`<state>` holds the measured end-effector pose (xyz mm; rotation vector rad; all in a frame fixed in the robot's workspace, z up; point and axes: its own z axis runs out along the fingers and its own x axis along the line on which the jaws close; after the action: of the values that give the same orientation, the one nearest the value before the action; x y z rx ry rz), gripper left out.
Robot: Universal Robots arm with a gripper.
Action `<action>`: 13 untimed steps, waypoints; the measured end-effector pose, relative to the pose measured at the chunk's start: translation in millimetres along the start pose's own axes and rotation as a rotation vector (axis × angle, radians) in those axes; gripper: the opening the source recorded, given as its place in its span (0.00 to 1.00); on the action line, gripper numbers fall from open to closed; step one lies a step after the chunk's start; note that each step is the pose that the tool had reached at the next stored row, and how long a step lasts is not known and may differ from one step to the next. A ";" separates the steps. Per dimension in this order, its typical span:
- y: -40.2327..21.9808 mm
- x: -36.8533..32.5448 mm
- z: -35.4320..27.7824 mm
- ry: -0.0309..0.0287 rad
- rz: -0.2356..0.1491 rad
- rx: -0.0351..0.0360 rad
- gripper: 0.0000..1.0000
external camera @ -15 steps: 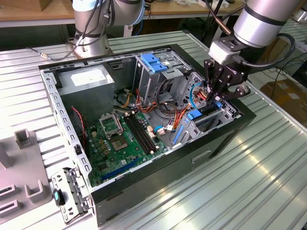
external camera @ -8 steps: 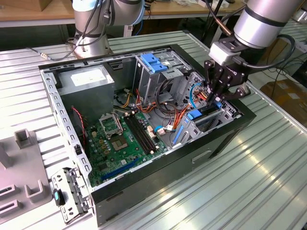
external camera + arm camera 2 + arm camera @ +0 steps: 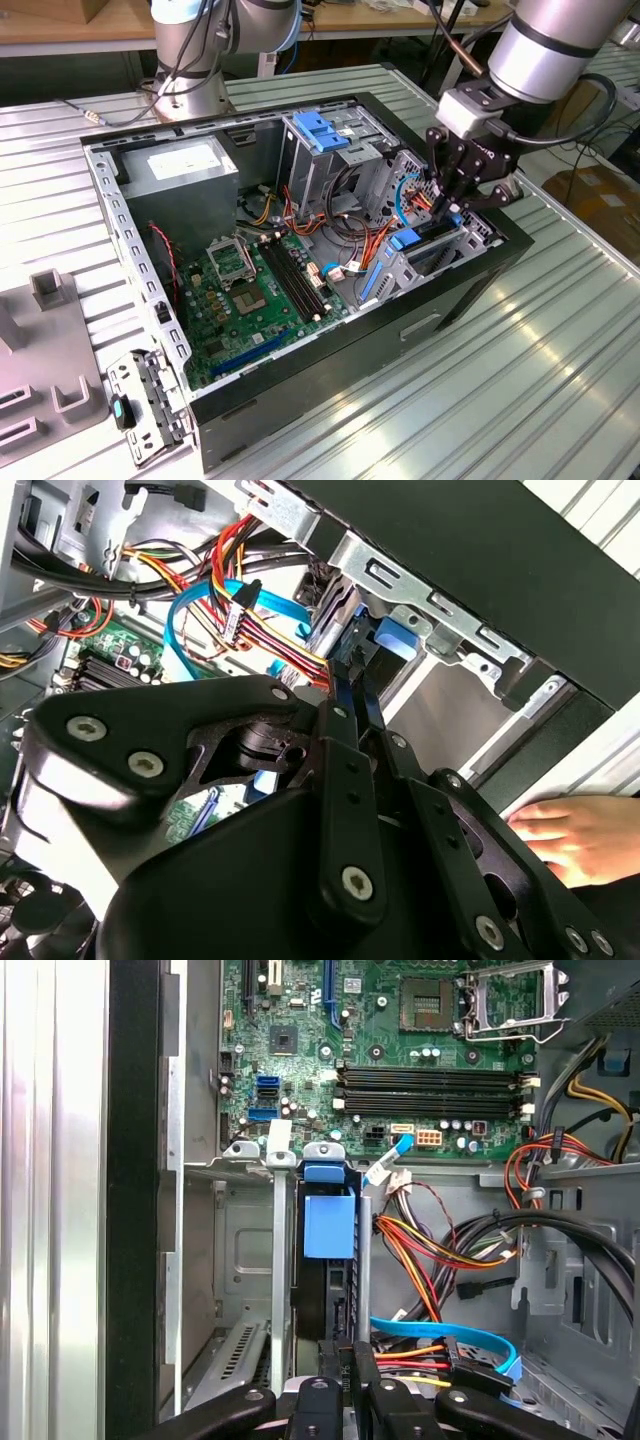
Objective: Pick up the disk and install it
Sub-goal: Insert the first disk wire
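The disk (image 3: 328,1250) stands on edge inside the metal drive bay (image 3: 240,1260) at the front of the open computer case (image 3: 300,380), its blue plastic rail facing out. In the second wrist view the disk (image 3: 385,640) sits just beyond the fingertips. My gripper (image 3: 452,205) hangs over this bay at the exterior view's right. Its two black fingers (image 3: 345,695) lie close together, shut, with the tips at the disk's outer edge. In the first wrist view the gripper (image 3: 347,1352) meets the disk's near end. Most of the disk's body is hidden by the bay walls.
Bundles of red, yellow, black and blue cables (image 3: 450,1250) lie beside the bay. The motherboard (image 3: 250,290), a grey power supply box (image 3: 180,170) and a cage with a blue latch (image 3: 320,130) occupy the case. A person's hand (image 3: 570,835) rests outside the case wall. A grey fixture (image 3: 50,370) sits on the table.
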<state>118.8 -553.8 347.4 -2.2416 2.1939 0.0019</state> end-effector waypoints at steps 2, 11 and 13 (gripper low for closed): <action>0.0 0.0 0.5 -0.0002 0.001 0.0000 0.17; 0.0 0.0 3.2 -0.0002 0.006 0.0000 0.17; 0.1 0.0 5.5 -0.0004 0.006 0.0000 0.17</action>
<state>118.7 -553.9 341.9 -2.2344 2.2009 0.0024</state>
